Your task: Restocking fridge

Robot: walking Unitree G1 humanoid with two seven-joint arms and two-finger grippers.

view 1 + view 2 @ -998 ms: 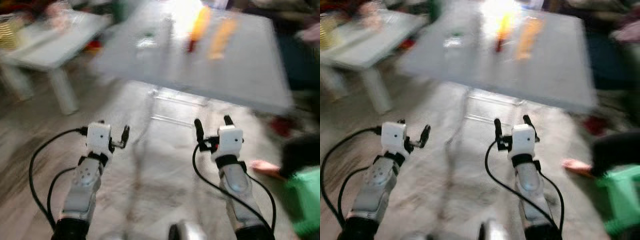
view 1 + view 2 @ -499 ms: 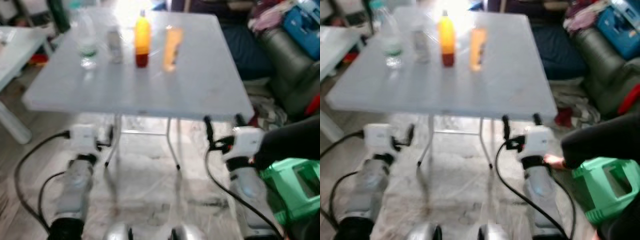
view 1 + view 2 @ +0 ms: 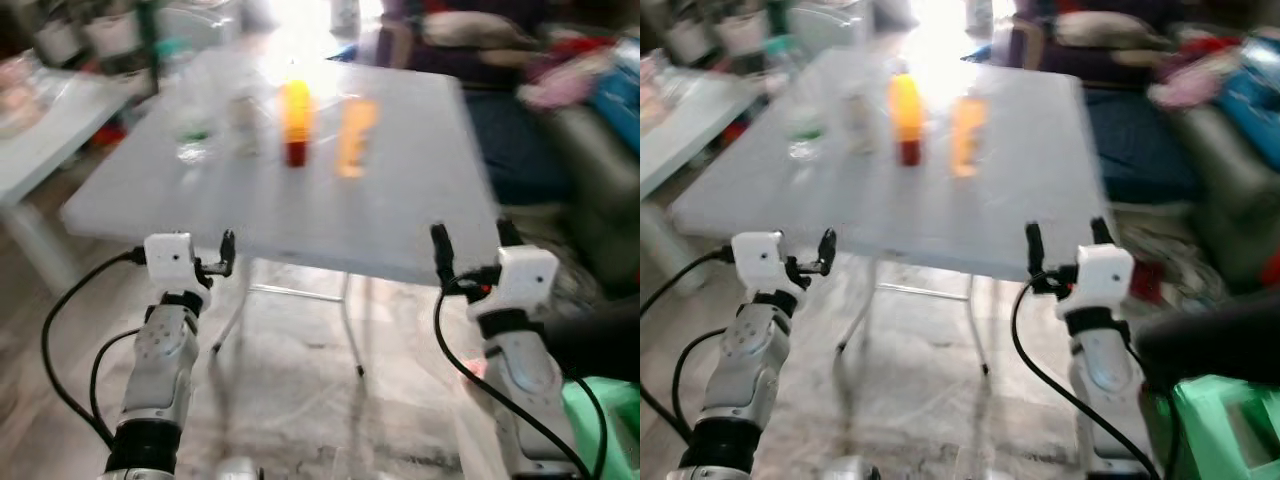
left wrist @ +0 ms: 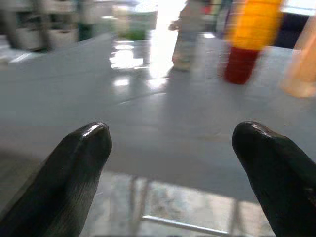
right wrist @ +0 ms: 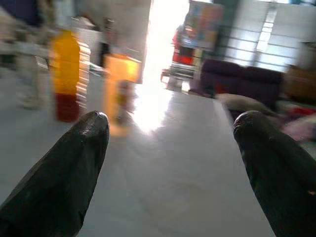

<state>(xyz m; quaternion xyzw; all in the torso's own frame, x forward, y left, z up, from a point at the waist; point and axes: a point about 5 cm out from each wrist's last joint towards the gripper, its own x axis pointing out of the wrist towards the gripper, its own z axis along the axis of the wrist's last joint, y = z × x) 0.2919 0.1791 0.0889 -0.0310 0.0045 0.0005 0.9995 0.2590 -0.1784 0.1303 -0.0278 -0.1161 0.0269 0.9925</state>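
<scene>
While both arms reach forward at the near edge of the grey bench (image 3: 400,190), the left gripper (image 4: 170,148) and the right gripper (image 5: 170,143) have their black fingers spread wide, holding and touching nothing. Farther back on the bench stand the drinks (all blurred): an orange bottle with a red base (image 3: 296,123), an orange carton (image 3: 355,137) just beside it, a pale can (image 3: 243,125), and a clear bottle (image 3: 192,130) leftmost.
</scene>
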